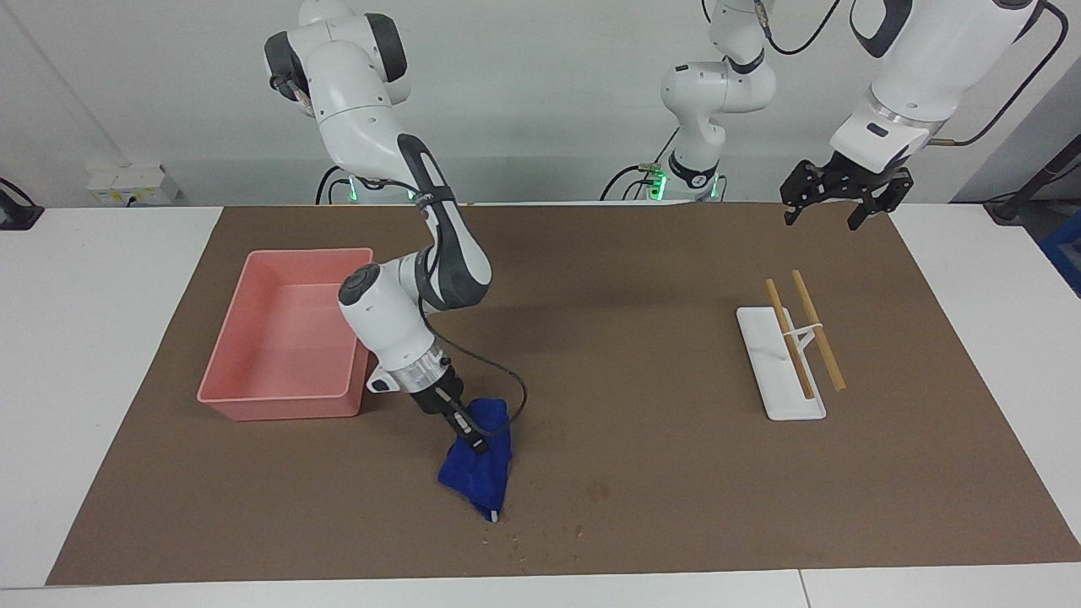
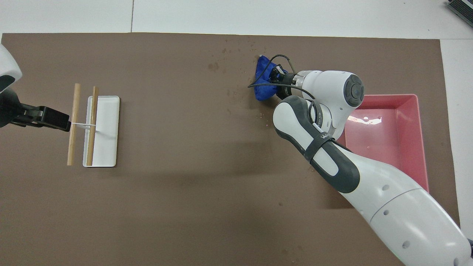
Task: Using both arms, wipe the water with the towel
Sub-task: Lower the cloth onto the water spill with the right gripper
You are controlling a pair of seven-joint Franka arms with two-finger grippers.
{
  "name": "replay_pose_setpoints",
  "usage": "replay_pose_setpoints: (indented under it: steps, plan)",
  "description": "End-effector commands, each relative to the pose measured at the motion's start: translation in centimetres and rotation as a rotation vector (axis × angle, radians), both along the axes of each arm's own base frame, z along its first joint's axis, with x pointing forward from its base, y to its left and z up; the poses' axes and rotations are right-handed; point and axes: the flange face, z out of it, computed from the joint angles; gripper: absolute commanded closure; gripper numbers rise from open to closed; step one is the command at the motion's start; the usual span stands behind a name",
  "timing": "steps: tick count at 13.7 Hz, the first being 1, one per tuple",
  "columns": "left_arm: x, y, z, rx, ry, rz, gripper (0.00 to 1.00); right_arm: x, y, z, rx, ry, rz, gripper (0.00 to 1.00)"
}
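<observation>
My right gripper (image 1: 471, 441) (image 2: 274, 75) is shut on the deep-blue towel (image 1: 480, 473) (image 2: 263, 84), which hangs bunched with its lower end down on the brown mat. The water shows as a faint dark blotch (image 1: 598, 491) (image 2: 213, 66) and tiny drops (image 1: 545, 532) just beside the towel, toward the left arm's end and the table's edge farthest from the robots. My left gripper (image 1: 822, 216) (image 2: 61, 122) is open and holds nothing. It hangs in the air over the white stand at the left arm's end, apart from everything.
A pink tray (image 1: 283, 407) (image 2: 384, 96) stands beside my right arm, toward that arm's end of the table. A white flat stand (image 1: 781, 397) (image 2: 107, 147) with two wooden sticks lies at the left arm's end, below my left gripper.
</observation>
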Motion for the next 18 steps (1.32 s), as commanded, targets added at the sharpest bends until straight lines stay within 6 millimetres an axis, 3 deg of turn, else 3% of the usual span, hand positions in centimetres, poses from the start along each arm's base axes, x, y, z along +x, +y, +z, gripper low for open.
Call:
replay_pose_setpoints:
  steps: [1,6,12,14,15,18]
  plan:
    - [-0.7,0.4,0.0,0.023,0.000,-0.010,0.00,-3.2,-0.1,-0.1,0.010,0.133,0.029,1.00]
    - [-0.5,2.2,0.0,0.019,-0.004,0.022,0.00,-8.1,-0.9,-2.4,-0.016,0.276,0.085,1.00]
    - [-0.4,0.8,-0.1,0.016,-0.015,0.000,0.00,-12.7,-3.2,-2.5,-0.043,0.338,0.126,1.00]
    - [-0.5,-0.1,-0.2,0.014,-0.013,-0.013,0.00,-14.2,-3.8,-1.8,-0.053,0.338,0.139,1.00]
    - [-0.5,0.4,-0.2,0.014,-0.013,-0.001,0.00,-14.5,-4.0,-1.3,-0.054,0.333,0.139,1.00]
    - [-0.5,0.8,-0.2,0.013,-0.011,0.005,0.00,-14.4,-4.1,1.3,-0.043,0.307,0.145,1.00]
